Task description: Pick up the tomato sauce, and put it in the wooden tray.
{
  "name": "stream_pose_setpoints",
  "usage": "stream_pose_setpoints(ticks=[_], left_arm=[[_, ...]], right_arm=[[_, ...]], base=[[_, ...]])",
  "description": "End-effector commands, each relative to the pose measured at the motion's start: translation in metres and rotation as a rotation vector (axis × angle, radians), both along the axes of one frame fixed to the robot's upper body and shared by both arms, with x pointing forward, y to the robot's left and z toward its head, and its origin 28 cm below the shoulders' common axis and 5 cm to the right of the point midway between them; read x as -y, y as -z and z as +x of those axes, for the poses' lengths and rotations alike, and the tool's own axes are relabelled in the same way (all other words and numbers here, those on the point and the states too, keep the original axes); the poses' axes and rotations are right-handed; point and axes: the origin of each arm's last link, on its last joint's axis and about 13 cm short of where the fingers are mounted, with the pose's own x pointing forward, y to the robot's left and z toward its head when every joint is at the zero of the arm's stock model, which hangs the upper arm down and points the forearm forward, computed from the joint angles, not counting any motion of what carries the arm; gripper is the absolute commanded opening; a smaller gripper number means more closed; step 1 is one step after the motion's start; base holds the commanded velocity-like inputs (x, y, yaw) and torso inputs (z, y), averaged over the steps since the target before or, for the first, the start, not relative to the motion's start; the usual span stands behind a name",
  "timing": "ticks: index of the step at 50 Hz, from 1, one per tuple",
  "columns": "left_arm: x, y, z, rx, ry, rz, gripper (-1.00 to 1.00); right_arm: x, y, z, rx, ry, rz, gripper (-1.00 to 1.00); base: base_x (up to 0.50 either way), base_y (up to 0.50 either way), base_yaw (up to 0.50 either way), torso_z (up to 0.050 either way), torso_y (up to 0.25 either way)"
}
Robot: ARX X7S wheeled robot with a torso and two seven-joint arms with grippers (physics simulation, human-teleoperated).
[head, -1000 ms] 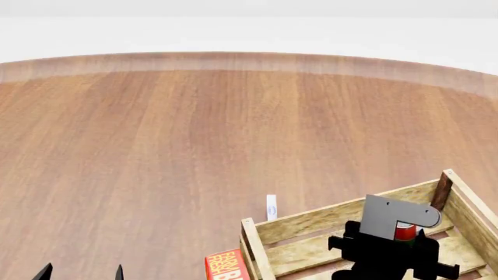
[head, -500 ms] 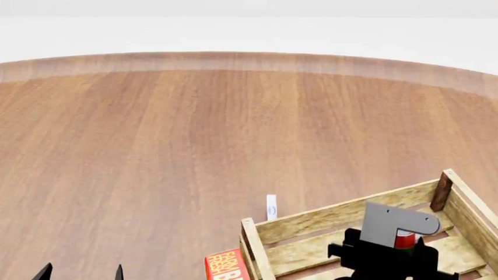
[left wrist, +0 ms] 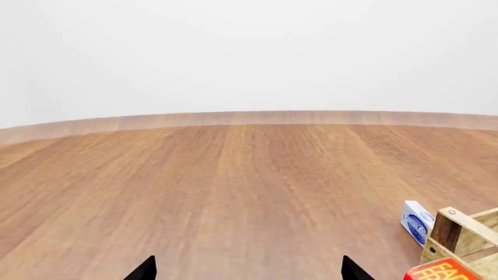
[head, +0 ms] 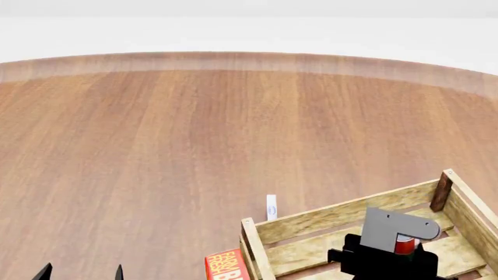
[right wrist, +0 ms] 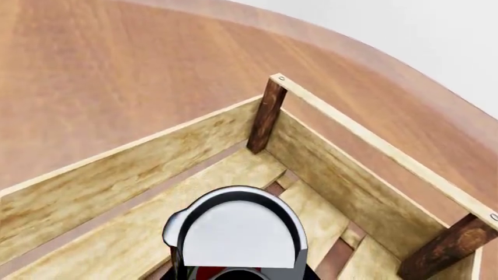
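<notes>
Right gripper [head: 400,256] — closed on the can [head: 403,246], lower than a second ago and now well inside the tray [head: 311,220] near its far wall — release looks next; left gripper [head: 81,272] idle, open, empty.

Flat, even, bright light fills all three views, with no single source showing. The round brown wood-grain table [head: 195,134] takes no hard shadows and no glare. Everything renders sharp, near and far. The table's far edge bows in the head view. Inside the pale slatted wooden crate [right wrist: 116,175], shading stays faint.
</notes>
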Motion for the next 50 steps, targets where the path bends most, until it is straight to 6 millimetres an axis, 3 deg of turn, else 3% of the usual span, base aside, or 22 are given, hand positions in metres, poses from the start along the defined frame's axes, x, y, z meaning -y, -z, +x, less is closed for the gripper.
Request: stream_pose_setpoints(ticks=[1, 50], left_arm=[[-0.0002, -0.0006, 0.0001, 0.008, 0.007, -0.012, 1.00], [-0.0002, -0.0003, 0.0002, 0.005, 0.008, -0.012, 1.00]], right_arm=[[-0.0011, 0.0013, -0.0011, -0.023, -0.032, -0.021, -1.00], [-0.0009, 0.0046, -0.0037, -0.028, -0.040, -0.015, -1.00]], base=[[0.00, 0.00, 0.00, 0.000, 0.000], [0.00, 0.00, 0.00, 0.000, 0.000]])
